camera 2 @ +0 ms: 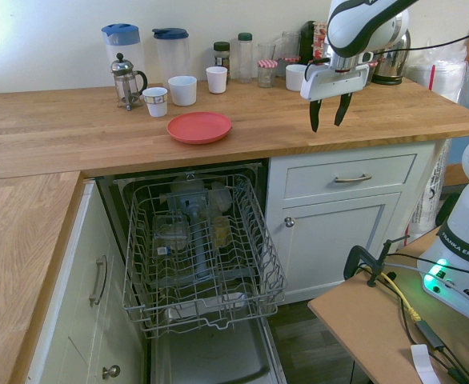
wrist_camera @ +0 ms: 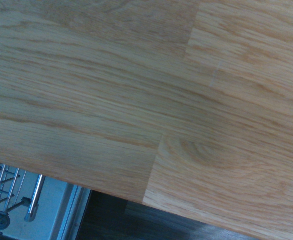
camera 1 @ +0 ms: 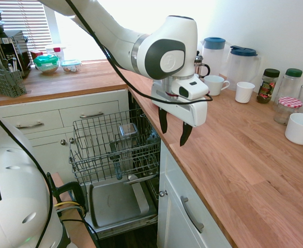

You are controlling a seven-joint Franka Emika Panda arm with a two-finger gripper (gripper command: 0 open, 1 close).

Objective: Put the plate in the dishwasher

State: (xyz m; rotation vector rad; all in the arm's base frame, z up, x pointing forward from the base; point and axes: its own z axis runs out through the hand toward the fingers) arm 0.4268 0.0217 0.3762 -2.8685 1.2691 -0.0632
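Plate (camera 2: 199, 128) sits beside white cups, perhaps touching none; gripper (camera 2: 328, 114) spread above the counter (camera 2: 242, 145).

Exterior views face the counter from the front and one end; wrist close

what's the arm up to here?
Nothing is being handled yet: the gripper hangs open and empty over the counter. The red plate lies on that counter near the edge, above the dishwasher. The dishwasher's rack is pulled out, so loading the plate is still to be done.
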